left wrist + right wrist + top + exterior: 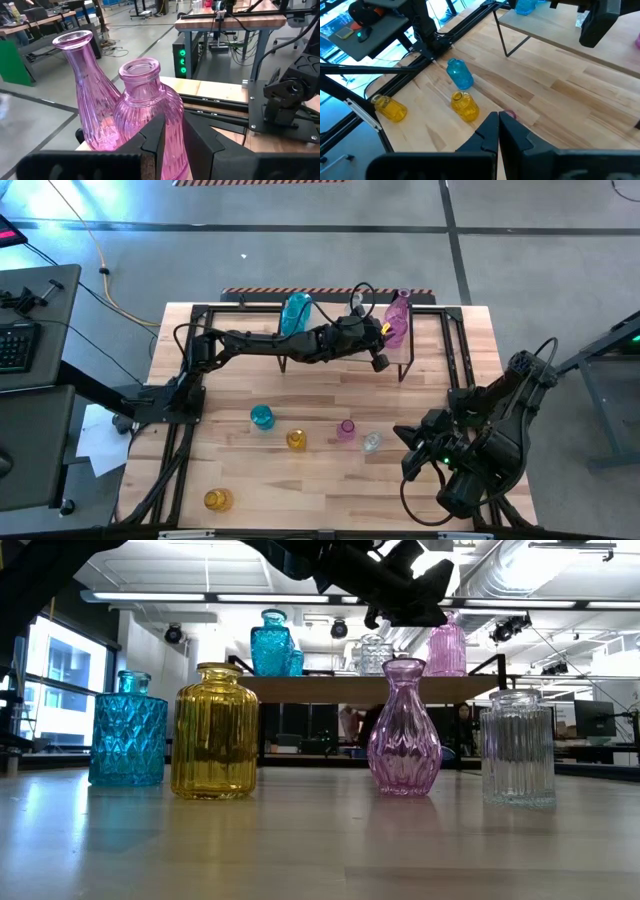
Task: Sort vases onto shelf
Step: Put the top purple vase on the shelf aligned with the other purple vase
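The shelf (330, 688) stands at the far side of the table. On it stand two teal vases (296, 312), a clear one (375, 655) and two pink vases, a slim one (87, 95) and a ribbed bottle (145, 112). My left gripper (173, 142) reaches over the shelf just in front of the ribbed bottle, its fingers a narrow gap apart and holding nothing. On the tabletop stand a teal vase (261, 417), a yellow (296, 440), a pink (346, 430), a clear (371, 442) and another yellow (218, 500). My right gripper (498, 119) hovers shut over the near right.
The left arm (270, 340) lies along the shelf's length, covering most of the board. A black metal frame (180, 380) runs round the table's edges. The right arm's base (290, 100) stands at the right side. Bare wood (330, 490) lies between the table vases and the near edge.
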